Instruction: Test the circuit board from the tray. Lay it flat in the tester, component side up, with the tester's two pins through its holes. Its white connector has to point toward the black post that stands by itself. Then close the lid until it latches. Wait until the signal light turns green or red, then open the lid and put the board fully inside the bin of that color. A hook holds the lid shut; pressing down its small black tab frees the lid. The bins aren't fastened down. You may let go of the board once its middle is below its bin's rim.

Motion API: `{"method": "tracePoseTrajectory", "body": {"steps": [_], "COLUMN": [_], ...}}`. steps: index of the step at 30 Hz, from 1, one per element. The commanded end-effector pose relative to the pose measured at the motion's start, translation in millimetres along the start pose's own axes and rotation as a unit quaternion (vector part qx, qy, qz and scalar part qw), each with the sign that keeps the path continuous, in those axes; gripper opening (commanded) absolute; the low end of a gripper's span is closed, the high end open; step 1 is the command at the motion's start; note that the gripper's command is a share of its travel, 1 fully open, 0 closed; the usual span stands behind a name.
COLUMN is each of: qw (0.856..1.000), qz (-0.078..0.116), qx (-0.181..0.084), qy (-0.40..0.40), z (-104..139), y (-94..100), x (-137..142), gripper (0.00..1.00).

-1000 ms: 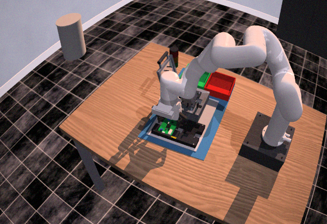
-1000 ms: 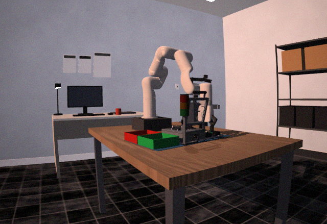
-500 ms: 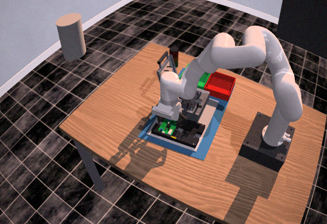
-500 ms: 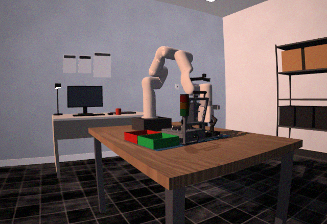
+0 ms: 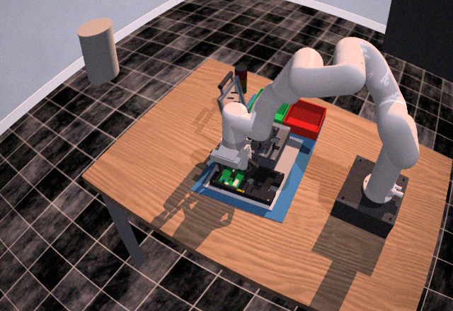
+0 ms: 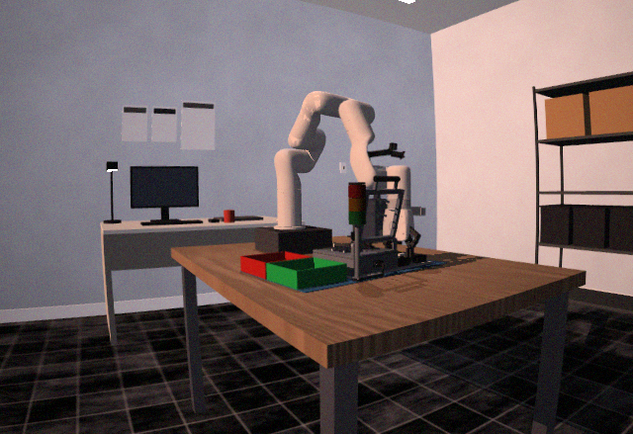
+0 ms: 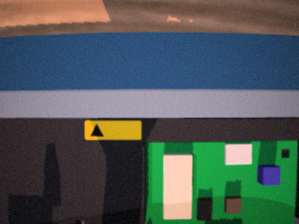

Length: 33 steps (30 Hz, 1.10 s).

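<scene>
Circuit board (image 7: 220, 182) lies component side up in the black tray (image 5: 272, 183), at the lower right of the wrist view, its white connector (image 7: 177, 186) on its left half. Over it hangs the hand (image 5: 243, 163), fingers spread fully and gripping nothing. Up-frame in the top view stand the tester (image 5: 272, 150) with its lid (image 5: 229, 91) raised, the green bin (image 6: 307, 271), the red bin (image 5: 305, 117), all on the blue mat (image 5: 289, 198) on the desk (image 5: 146, 161).
</scene>
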State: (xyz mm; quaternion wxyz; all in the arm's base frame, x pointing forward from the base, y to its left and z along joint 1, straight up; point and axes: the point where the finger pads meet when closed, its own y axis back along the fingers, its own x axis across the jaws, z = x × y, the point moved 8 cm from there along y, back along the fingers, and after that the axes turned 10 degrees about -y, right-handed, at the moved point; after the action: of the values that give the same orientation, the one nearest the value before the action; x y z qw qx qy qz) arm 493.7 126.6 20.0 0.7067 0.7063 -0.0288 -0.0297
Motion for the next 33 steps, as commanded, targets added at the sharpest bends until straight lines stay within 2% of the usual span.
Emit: {"method": "tracePoseTrajectory", "body": {"steps": [1,10,11,24,25,33], "qw": [1.000,1.000,1.000,1.000,1.000,1.000], "qz": [0.002,0.002,0.002,0.002,0.002,0.002], "qx": [0.001,0.001,0.001,0.001,0.001,0.001], "qy": [0.000,0.000,0.000,0.000,0.000,0.000], "z": [-0.5,-0.5,-0.5,-0.5,-0.5,-0.5], "y": [0.2,0.1,0.1,0.1,0.1,0.1], "x": [1.4,1.4,1.4,1.4,1.4,1.4], "gripper": [1.00,1.00,0.95,0.95,0.89,0.89]}}
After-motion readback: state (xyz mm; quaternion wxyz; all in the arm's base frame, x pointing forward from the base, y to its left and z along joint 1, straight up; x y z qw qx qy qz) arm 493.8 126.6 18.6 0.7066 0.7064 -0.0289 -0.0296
